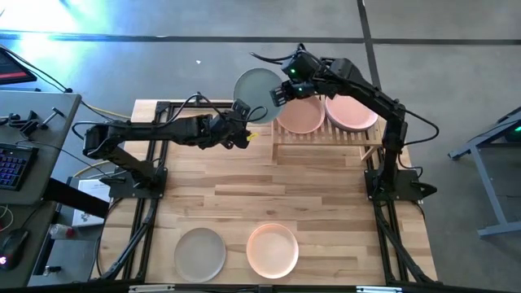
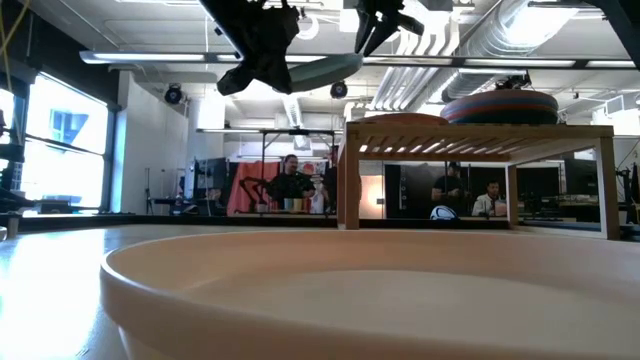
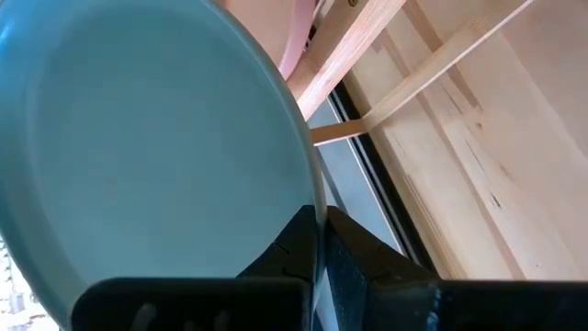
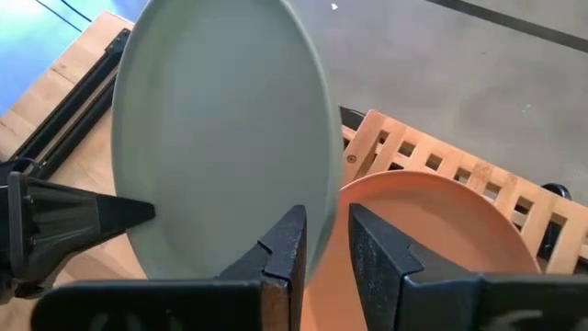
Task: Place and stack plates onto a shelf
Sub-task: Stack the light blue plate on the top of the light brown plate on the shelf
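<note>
A pale grey-blue plate (image 1: 259, 91) hangs in the air at the table's far edge, just left of the wooden shelf (image 1: 330, 138). My left gripper (image 1: 242, 111) is shut on its near-left rim. My right gripper (image 1: 282, 91) is open; its fingers stand on either side of the plate's right rim (image 4: 323, 216), with a gap showing beside one finger. On the shelf lie a peach-tan plate (image 1: 299, 116) and a stack topped by a pink plate (image 1: 352, 111). A beige-grey plate (image 1: 200, 252) and a peach plate (image 1: 273, 248) rest flat on the table near its front edge. My left gripper pinches the grey-blue plate's rim (image 3: 315, 213) between its two fingers (image 3: 294, 253), one on each face. The fingers come from the table's left, roughly level. The plate is lifted clear of table and shelf, nearly level with a slight tilt (image 2: 322, 70).
The shelf stands at the far right of the table; in the low view its top (image 2: 480, 128) carries the plate stack (image 2: 500, 105). The table's middle (image 1: 269, 187) is bare wood. People sit in the room beyond the table (image 2: 290, 180).
</note>
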### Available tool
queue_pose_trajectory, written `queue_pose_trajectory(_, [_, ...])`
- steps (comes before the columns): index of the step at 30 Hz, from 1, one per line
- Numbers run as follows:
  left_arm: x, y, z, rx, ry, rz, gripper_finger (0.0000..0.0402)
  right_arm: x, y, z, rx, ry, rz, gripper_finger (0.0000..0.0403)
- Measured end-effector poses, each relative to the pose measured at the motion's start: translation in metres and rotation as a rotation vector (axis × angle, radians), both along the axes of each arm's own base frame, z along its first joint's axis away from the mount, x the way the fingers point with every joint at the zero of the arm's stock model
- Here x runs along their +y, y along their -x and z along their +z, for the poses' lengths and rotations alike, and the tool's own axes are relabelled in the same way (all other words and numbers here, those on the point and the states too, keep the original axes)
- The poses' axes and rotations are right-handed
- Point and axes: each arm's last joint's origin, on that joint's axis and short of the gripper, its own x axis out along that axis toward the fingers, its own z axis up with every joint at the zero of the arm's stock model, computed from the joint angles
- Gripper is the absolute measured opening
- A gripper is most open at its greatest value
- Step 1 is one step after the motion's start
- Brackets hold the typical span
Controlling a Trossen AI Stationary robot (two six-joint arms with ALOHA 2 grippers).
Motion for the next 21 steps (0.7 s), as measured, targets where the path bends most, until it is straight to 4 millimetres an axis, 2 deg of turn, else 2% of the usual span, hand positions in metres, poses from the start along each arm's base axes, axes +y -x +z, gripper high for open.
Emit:
queue_pose_trajectory(8, [-0.0053,-0.0032,0.0027,-0.032,-0.009,-0.021,0.0005,-0.0016,-0.0010,-0.0020,0.009,0.000,-0.005,0.0056])
queue_pose_trajectory(21, [-0.0082,-0.0041,0.0030,-0.041,-0.004,-0.031,0.0005,-0.0025,-0.0034,-0.0046,0.033,0.012,0.023,0.0005])
